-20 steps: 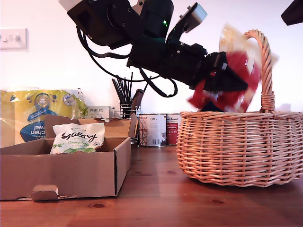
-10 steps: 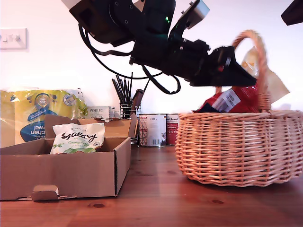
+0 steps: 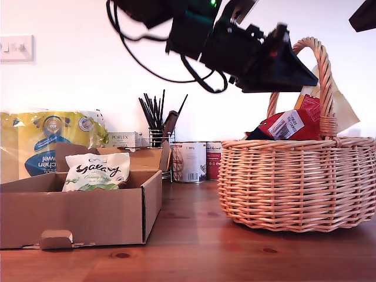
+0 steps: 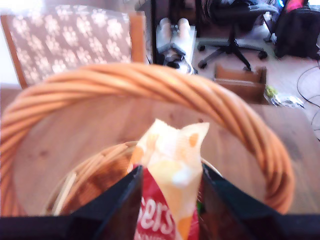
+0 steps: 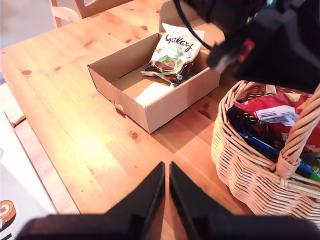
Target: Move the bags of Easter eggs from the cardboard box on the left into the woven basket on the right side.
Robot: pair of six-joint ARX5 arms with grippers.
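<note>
A: Basket (image 3: 296, 182) stands on the table (image 3: 194, 252) at the exterior view's right, arched handle (image 3: 325, 76) up. Red-and-cream bag (image 3: 289, 124) pokes above the rim, leaning against the handle's base. Second wrist view shows more bags in there, a blue one (image 5: 260, 147) along the near wall.

B: My first gripper (image 3: 294, 73)?

A: Above the basket, beside the handle, clear of the bag in the exterior view. Jaws apart: in its own wrist view the red-and-cream bag (image 4: 170, 190) shows between the two dark fingers (image 4: 120, 207), with the handle (image 4: 150, 82) arching across just beyond. From that view alone, contact with the bag can't be judged.

B: Second gripper (image 5: 166, 175)?

A: High over bare table, at the exterior view's right edge, well off box and basket. Jaws together, only a thin slit between the tips, nothing in them.

B: The box (image 3: 82, 208)?

A: Exterior view's left, well apart from the basket. A white Galaxy bag (image 3: 97, 171) stands propped inside; second wrist view shows it at the far end with a white scrap (image 5: 152, 92) lying flat on the floor beside it.

B: Clutter?

A: Behind the box: yellow-and-blue towel pack (image 3: 50, 141), small Porlex carton (image 3: 121, 140), wire holder of dark sticks (image 3: 157, 126), tins (image 3: 189, 161). All against the wall. First arm's cables (image 3: 153, 64) loop overhead.
</note>
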